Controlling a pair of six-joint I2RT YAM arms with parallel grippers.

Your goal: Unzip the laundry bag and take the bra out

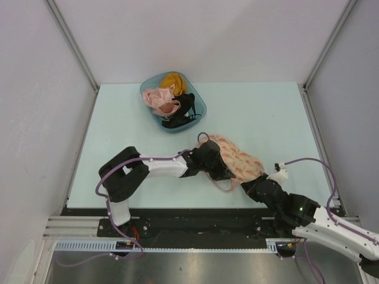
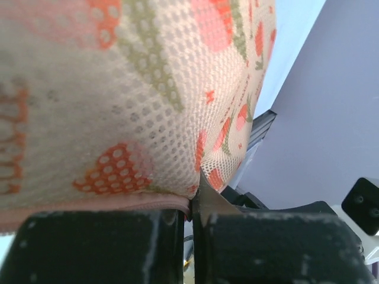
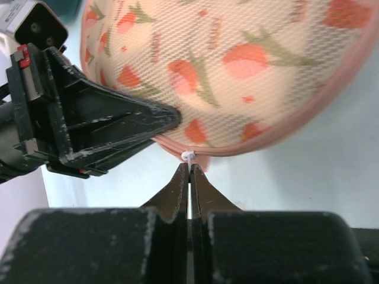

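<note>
While the laundry bag (image 1: 240,155) is lying on the pale bench (image 1: 118,118) between the two arms, the left gripper (image 2: 190,204) is pinching the bag's pink rim (image 2: 89,208) with jaws closed, and the right gripper (image 3: 189,167) is nipping the small white zip pull (image 3: 188,156) with jaws pressed together.

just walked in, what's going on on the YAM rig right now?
Both arms are working on the laundry bag. The left gripper is shut on the bag's pink rim. The right gripper is shut with its tips at the small white zip pull, apparently pinching it. The bag looks still zipped and no bra is out of it. A teal tub holding other garments sits farther back, with neither arm near it.
</note>
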